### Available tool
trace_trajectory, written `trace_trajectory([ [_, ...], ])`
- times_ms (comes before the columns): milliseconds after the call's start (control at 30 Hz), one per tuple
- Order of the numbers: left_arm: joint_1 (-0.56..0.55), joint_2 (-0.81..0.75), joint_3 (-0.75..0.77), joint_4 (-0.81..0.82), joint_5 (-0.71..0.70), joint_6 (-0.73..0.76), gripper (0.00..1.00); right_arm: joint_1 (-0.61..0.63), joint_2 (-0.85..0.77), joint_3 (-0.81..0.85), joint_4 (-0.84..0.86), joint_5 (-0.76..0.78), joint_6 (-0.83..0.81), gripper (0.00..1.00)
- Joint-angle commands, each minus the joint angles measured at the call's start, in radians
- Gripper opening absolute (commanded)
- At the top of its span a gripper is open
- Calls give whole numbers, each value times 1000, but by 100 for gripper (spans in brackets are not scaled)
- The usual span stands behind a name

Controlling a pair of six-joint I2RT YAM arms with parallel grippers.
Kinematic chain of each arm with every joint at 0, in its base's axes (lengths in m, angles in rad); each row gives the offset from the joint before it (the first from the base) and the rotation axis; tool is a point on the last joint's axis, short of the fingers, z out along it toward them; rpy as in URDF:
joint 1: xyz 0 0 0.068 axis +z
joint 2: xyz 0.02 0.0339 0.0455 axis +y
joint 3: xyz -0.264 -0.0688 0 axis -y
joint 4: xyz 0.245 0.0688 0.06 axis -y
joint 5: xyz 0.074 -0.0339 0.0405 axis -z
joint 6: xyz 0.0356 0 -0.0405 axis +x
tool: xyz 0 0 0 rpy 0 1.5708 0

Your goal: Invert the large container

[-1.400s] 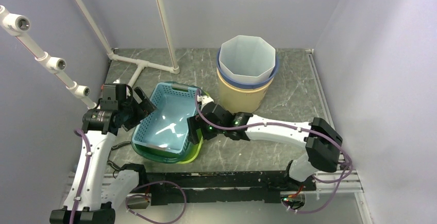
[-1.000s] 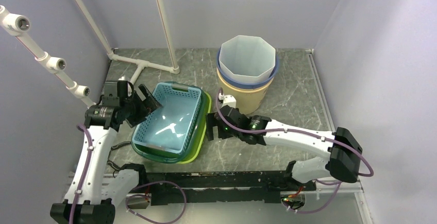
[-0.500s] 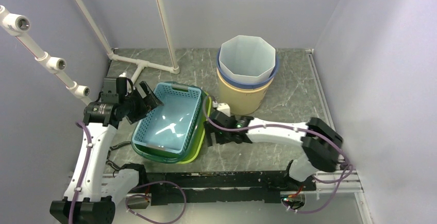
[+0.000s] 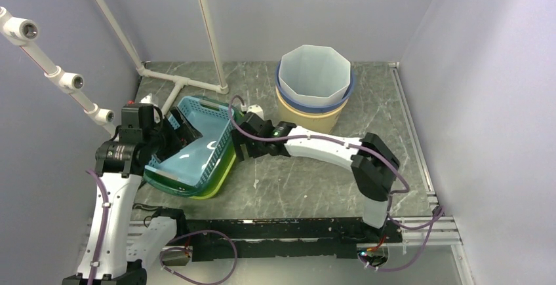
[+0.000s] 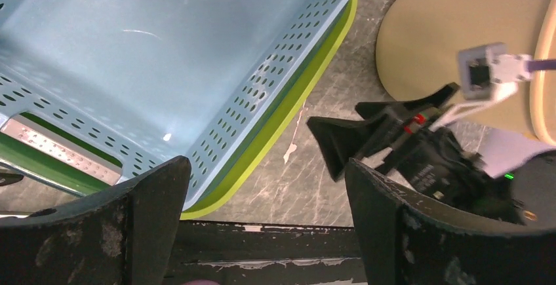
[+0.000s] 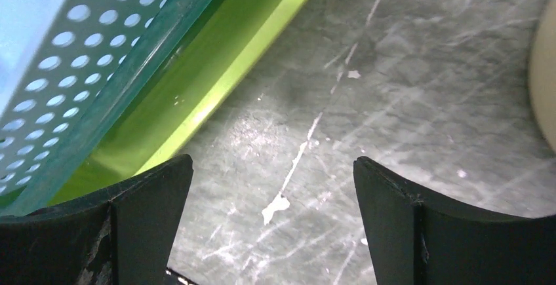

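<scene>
Nearest us, toward the near left corner of the dark marbled counter (image 4: 315,180), is the nested stack of baskets (image 4: 197,157). A light blue perforated basket (image 4: 203,124) sits inside a dark green basket (image 4: 167,183), and that one sits inside a lime-green basket (image 4: 213,183). The stack lies flat. Its opening is turned up, so from above we look onto the blue floor.

The left gripper (image 4: 180,128) is above the stack with its fingers spread wide. Through its wrist camera we look between them onto the lime-green rim and the counter, and nothing is pinched there. No finger touches the rim.

The right gripper (image 4: 237,144) is just beside the stack's right wall, on the side toward the middle of the counter. Its jaws are likewise released and wide apart. In its wrist view the lime-green wall passes by one finger (image 6: 141,213), and bare counter fills the gap between the two. We cannot confirm contact with the wall.

Farther back, toward the far edge and right of the middle, stands a tan bucket (image 4: 308,124). A blue tub (image 4: 347,92) and a white faceted liner (image 4: 315,69) are nested in its mouth, and it is upright and apart from the baskets. At the far left corner a white pipe frame (image 4: 177,83) rests on the counter.
</scene>
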Motion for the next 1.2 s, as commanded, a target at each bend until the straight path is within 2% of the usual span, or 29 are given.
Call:
trace_trajectory([
  [0,1,1,2,32,45,1,94,-6,-206,-39,4,-22,-95,98],
  [233,1,61,-19,136,193,1,93,-5,-574,-160,-8,-154,-152,98],
  [367,1,75,-58,215,241,-31,93,-4,-707,-118,-84,-111,-198,97],
  [467,1,90,-88,260,285,-54,92,-4,-743,-29,-174,-85,-232,95],
  [567,1,101,-97,277,311,-61,91,-4,-754,57,-292,142,-213,95],
  [667,0,102,-92,273,316,-50,92,-6,-762,110,-393,490,-187,99],
  [767,0,104,-89,279,341,-37,91,-36,-781,123,-394,627,-233,99],
  [833,-1,113,-86,297,370,-35,91,-107,-777,151,-403,617,-233,96],
  [900,-21,126,-85,334,391,-45,90,-234,-762,169,-413,531,-241,94],
  [967,-84,145,-73,362,359,-60,89,-369,-733,199,-441,417,-240,92],
  [1167,-270,245,11,409,265,-76,89,-587,-685,216,-410,190,-238,82],
])
